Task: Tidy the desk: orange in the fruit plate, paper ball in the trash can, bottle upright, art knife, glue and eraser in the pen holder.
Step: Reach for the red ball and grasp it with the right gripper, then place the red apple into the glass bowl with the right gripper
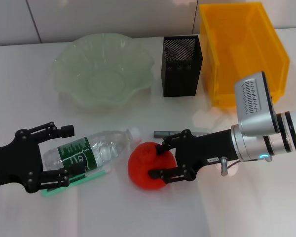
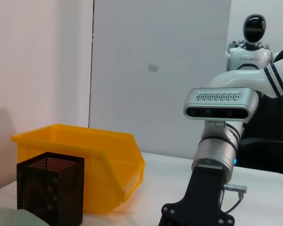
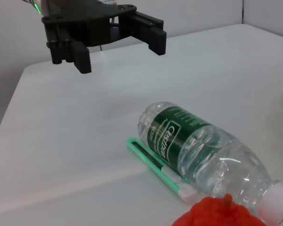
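**A:** Where is the orange?

**B:** Near the front middle of the white tabletop [image 1: 138,217]. The right hand [image 1: 159,160] reaches in from the right, its fingers apart on either side of the orange [image 1: 149,167]; whether they press it, I cannot tell.

**A:** And the bottle?

**B:** The bottle [image 1: 91,149] lies on its side, cap almost touching the orange. The left hand [image 1: 65,152] is well above its base with fingers spread. A green knife [image 3: 155,166] lies along the bottle.

**A:** What sits behind?

**B:** The plate [image 1: 69,84] on the left, the pen holder [image 1: 182,66] in the middle, the trash can [image 1: 242,54] on the right.
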